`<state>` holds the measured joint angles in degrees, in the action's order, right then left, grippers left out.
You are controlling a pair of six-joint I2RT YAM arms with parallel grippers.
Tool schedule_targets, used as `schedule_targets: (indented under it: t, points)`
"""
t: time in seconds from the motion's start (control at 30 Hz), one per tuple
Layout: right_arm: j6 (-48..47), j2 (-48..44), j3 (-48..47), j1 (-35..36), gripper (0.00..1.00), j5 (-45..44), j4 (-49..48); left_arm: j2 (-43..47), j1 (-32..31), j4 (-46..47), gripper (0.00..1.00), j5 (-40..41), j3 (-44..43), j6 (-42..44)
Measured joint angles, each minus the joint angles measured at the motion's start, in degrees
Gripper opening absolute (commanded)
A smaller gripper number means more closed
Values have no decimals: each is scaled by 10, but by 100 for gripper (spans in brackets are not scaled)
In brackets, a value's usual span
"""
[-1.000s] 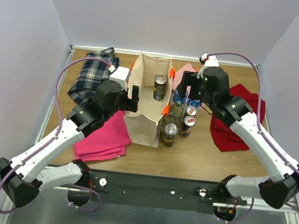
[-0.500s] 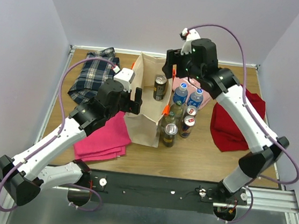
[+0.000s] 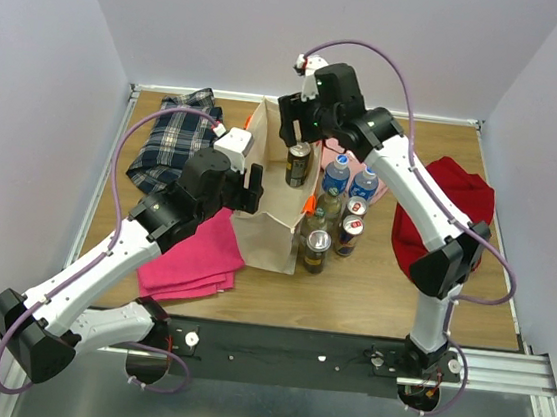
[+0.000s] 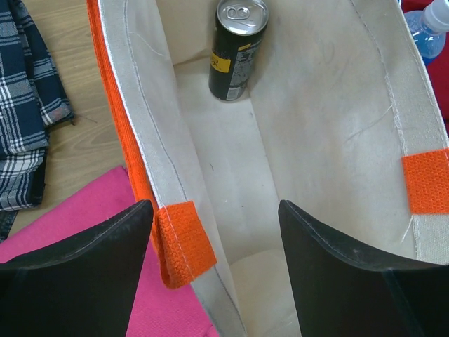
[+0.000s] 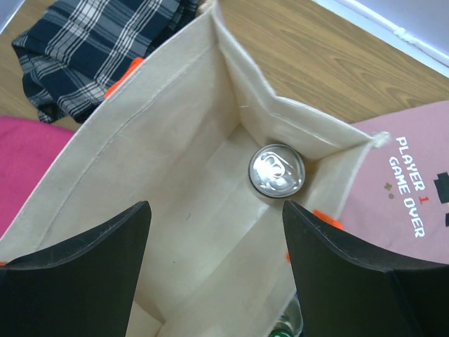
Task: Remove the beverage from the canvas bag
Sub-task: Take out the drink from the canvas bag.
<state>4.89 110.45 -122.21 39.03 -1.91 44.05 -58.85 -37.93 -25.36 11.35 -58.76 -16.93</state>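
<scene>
The beige canvas bag with orange handles stands open at the table's middle. One beverage, a black can with a silver top, stands upright inside at the bag's far end. My left gripper is open and straddles the bag's left wall: one finger is outside by the orange handle, the other inside. My right gripper hangs open above the bag's mouth, with the can just beyond its fingertips. Neither gripper holds anything.
Several bottles and cans stand right of the bag. A plaid cloth lies at the back left and a folded pink cloth lies left of the bag. A red cloth and a pale pink printed shirt lie to the right.
My right arm has swung left, from beside the bottles to over the bag's mouth. The left jaws have narrowed somewhat around the bag's wall.
</scene>
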Motion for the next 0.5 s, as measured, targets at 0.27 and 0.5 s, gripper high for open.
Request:
schedule_targets:
  t: [0.27, 0.5]
  points:
    - [-16, 42, -32, 34, 84, -9, 23, 1, 0, -1, 75, -1, 4, 2]
    - [-24, 75, -40, 35, 86, -34, 30, 1, 0, 0, 74, -1, 6, 2]
